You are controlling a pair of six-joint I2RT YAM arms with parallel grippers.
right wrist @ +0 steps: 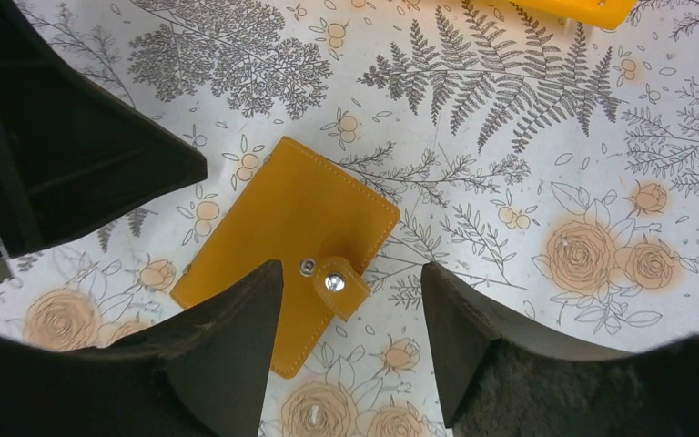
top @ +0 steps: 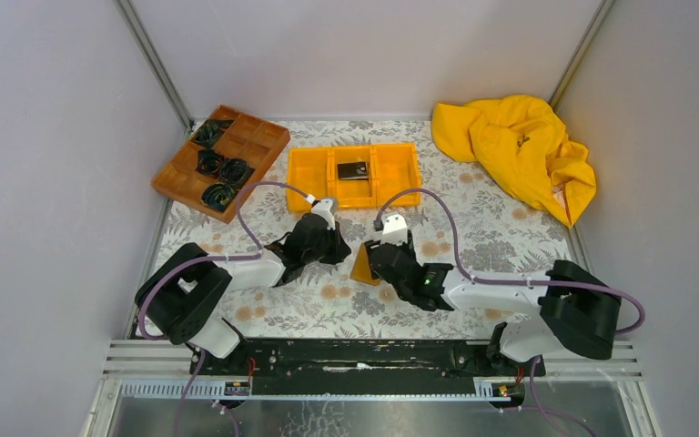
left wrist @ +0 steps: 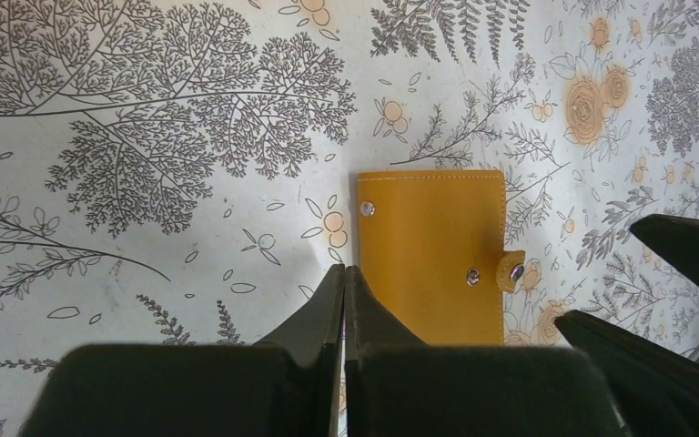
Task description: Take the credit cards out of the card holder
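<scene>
Obs, top view plus both wrist views

Card holder: flat square orange-tan leather wallet [right wrist: 282, 228], lying closed and flat on the floral-printed bench cover [top: 491, 246]. It sits near the middle of the bench, between the 2 arms. A short strap tab wraps over 1 edge and its round metal snap [right wrist: 334, 283] is undone. With the cover shut, the pockets inside are hidden.

Left pincer [left wrist: 344, 291]: its 2 fingers are pressed flat together with nothing between them. The tips sit at the left side of the card holder, overlapping its corner in the wrist view. Cannot tell whether they touch the leather.

Right pincer [right wrist: 350, 273]: fingers spread wide, gripping nothing. It hangs over the strap-tab edge of the holder, 1 finger above the orange cover and the other above bare bench cover just beside it. Contact cannot be judged.

1 black flat rectangular card [top: 352, 170] lies in the middle compartment of an orange plastic 3-compartment bin [top: 309, 173], on the far side of the holder and well apart from it.

Brown wooden divided tray [top: 259, 141] at far left, set at an angle. Black coiled items [top: 220, 194] lie in 4 of its compartments.

Crumpled yellow cloth [top: 519, 146] at far right, against the wall
</scene>
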